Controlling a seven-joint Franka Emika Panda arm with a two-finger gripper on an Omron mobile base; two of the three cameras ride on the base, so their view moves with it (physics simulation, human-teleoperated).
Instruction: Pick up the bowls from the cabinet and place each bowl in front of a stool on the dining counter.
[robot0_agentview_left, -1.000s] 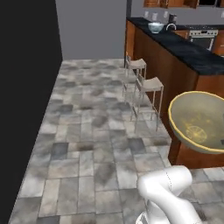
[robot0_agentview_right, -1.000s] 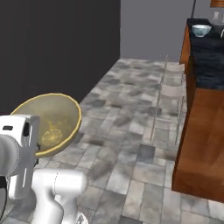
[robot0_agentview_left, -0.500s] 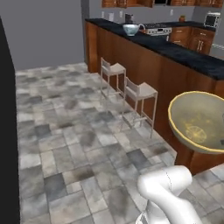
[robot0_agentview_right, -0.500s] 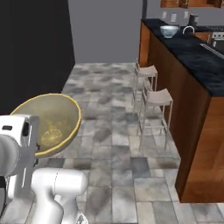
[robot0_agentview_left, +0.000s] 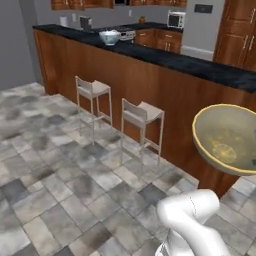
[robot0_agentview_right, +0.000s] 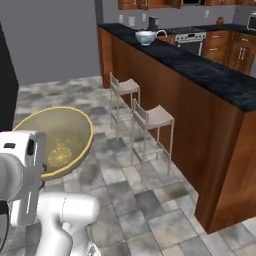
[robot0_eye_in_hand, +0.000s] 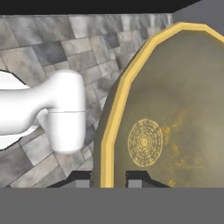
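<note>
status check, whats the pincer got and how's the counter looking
Pincer shut on olive bowl rim, bowl carried above floor. White bowl already on dining counter by far stool. Near stool spot open.

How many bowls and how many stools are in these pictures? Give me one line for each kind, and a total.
Bowls: 2, the olive-tan bowl held in the jaws, and the white and blue bowl on the dining counter.
Stools: 2, the far stool and the near stool.
Total: 4
</note>
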